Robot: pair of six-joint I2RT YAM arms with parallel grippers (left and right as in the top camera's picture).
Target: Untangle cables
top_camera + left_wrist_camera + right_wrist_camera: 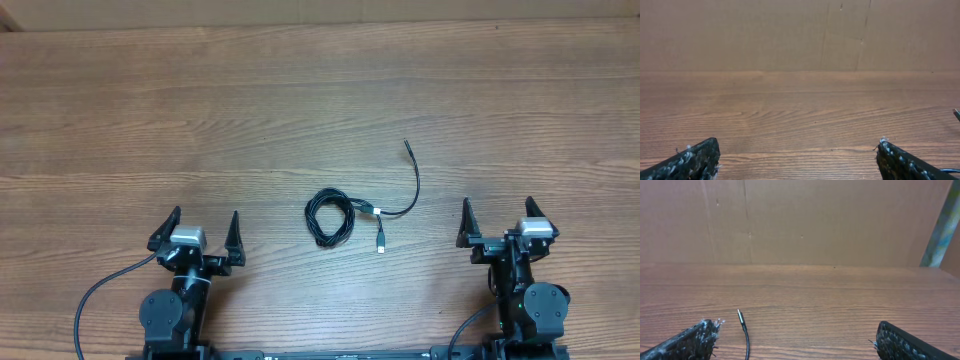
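Closest to each wrist camera are the black fingers. In the left wrist view the left gripper (797, 145) shows one finger (695, 157) in each bottom corner with a broad stretch of bare wood between them. The right gripper (797, 325) looks the same in its own view, spread wide and holding nothing. From overhead, the left gripper (205, 214) sits near the front edge of the wooden table (300, 90) on the left and the right gripper (497, 201) on the right. Both point away from their arm bases with jaws fully parted, and neither touches anything. The cables (352, 210) lie flat on the table between the two arms, somewhat nearer the right one and apart from both. Their left part is a small coil (318, 228) of several loops of thin black cord. Just right of it a short lead ends in a silver plug (381, 243) that points toward the front edge. A longer strand (415, 185) bows out to the right and then runs away from the arms to a slim black tip (406, 144). That tip (740, 314) also shows in the right wrist view, lying ahead of the finger at the lower left and clear of it, with its cord running down out of the frame. A brown cardboard wall (765, 35) stands behind the table's far edge.
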